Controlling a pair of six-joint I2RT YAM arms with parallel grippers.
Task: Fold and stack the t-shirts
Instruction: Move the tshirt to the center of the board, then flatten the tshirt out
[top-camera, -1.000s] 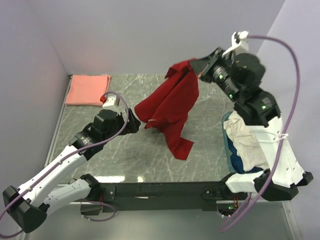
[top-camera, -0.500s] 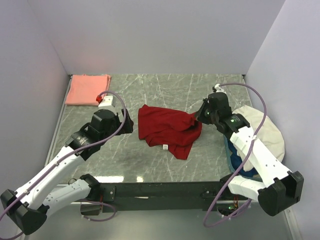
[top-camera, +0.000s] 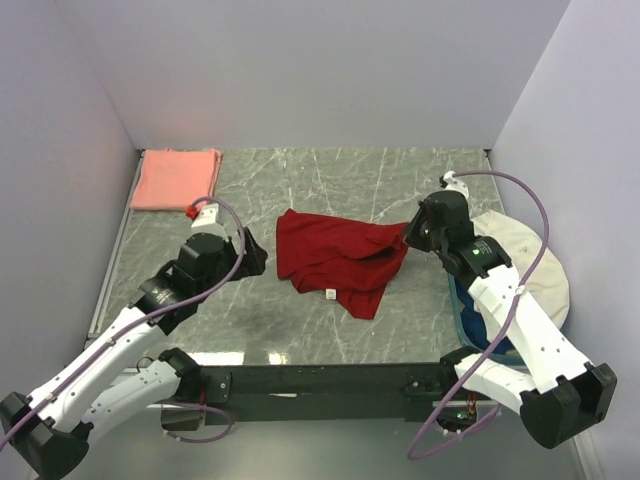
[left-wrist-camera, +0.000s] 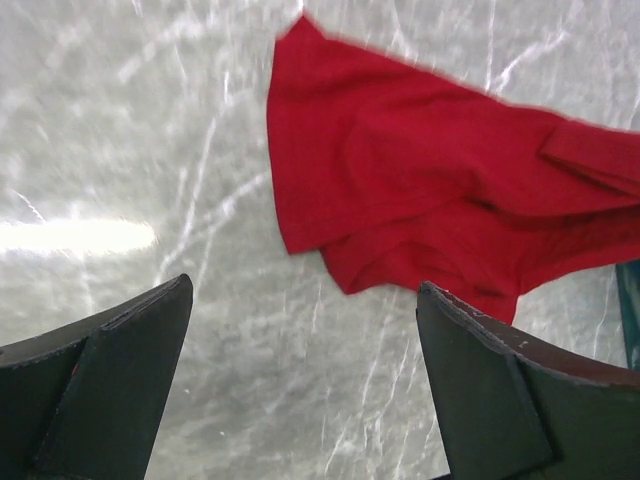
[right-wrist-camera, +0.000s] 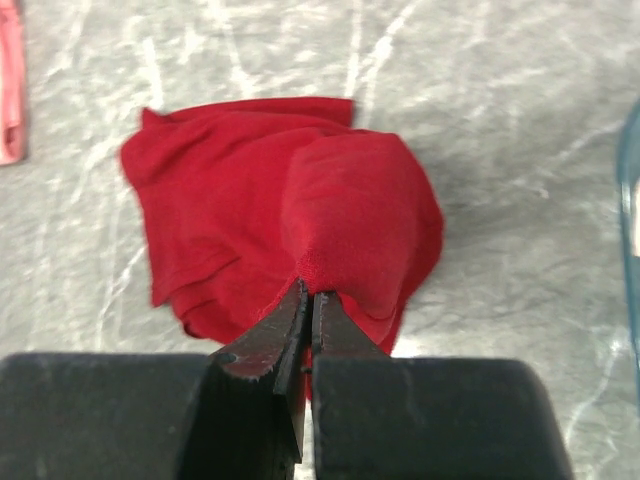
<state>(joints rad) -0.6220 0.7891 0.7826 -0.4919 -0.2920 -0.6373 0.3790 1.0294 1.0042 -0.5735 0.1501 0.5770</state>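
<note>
Cloth of the deep red t-shirt (top-camera: 335, 258) is pinched in the right gripper (right-wrist-camera: 306, 292); left gripper (left-wrist-camera: 305, 285) spread wide, clear of it.

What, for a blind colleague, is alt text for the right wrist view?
Right gripper, shut, pinches an edge of the crumpled deep red t-shirt lying on a grey marbled table; a salmon-pink t-shirt shows at far left.

The deep red t-shirt (top-camera: 335, 258) is plain, unpatterned, and carries a small white label (top-camera: 329, 293). The salmon-pink t-shirt (top-camera: 177, 179) is plain. The table (top-camera: 300, 180) shows a grey marble pattern with white veins. The walls (top-camera: 320, 70) are pale lavender.
</note>
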